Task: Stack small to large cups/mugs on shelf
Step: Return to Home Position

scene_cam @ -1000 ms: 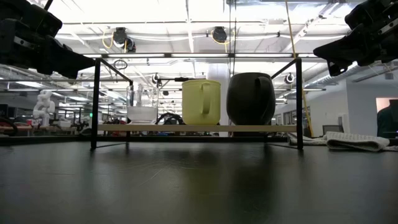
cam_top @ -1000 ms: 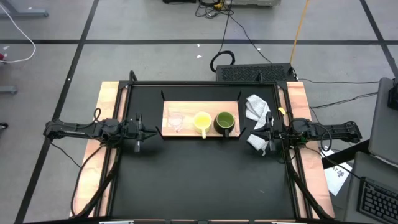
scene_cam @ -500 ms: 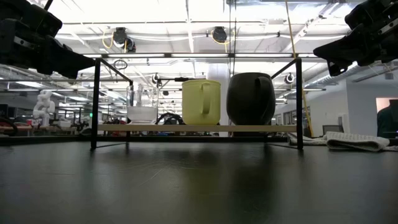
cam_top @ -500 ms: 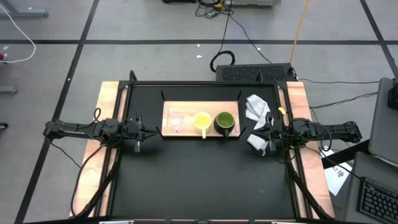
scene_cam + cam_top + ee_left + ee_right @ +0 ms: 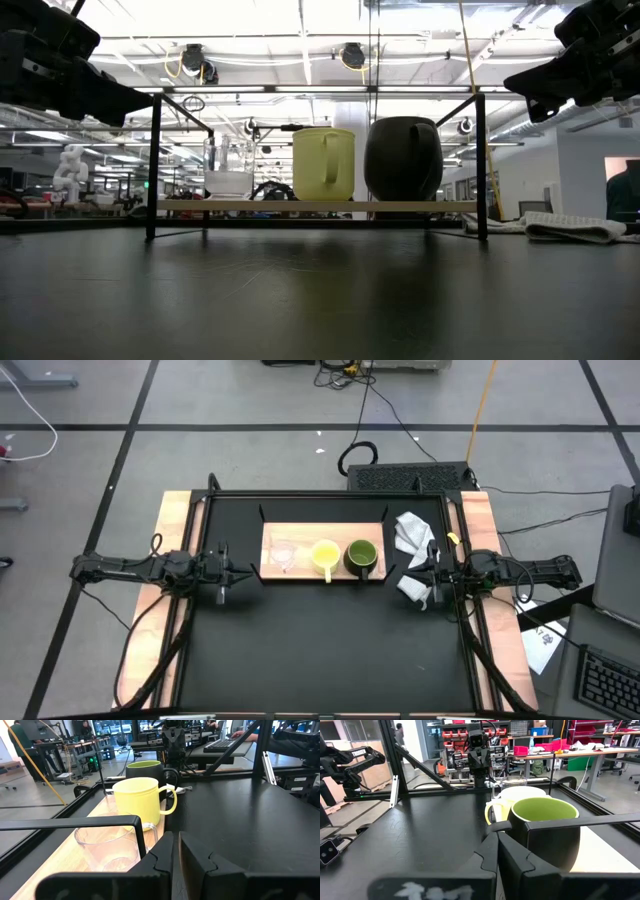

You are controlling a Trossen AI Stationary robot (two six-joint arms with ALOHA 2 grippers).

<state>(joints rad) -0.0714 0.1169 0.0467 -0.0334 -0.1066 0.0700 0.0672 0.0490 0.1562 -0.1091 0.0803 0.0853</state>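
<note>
Three vessels stand upright in a row on the light wooden shelf board (image 5: 300,535), which sits raised in a black frame (image 5: 152,160). They are a clear glass cup (image 5: 283,554) (image 5: 107,842), a yellow mug (image 5: 325,555) (image 5: 323,163) (image 5: 140,800) and a dark green mug (image 5: 361,556) (image 5: 403,158) (image 5: 545,830). My left gripper (image 5: 250,573) (image 5: 176,851) hovers shut just off the board's left end, by the glass. Off the right end, beside the green mug, my right gripper (image 5: 405,573) (image 5: 497,851) is also shut. Neither touches anything.
A white cloth (image 5: 411,532) lies right of the shelf, and part of it (image 5: 414,590) sits under the right gripper. Pale wooden rails (image 5: 175,520) flank the black tabletop. The frame's black posts and top bar (image 5: 320,92) surround the board. The near half of the table (image 5: 320,650) is bare.
</note>
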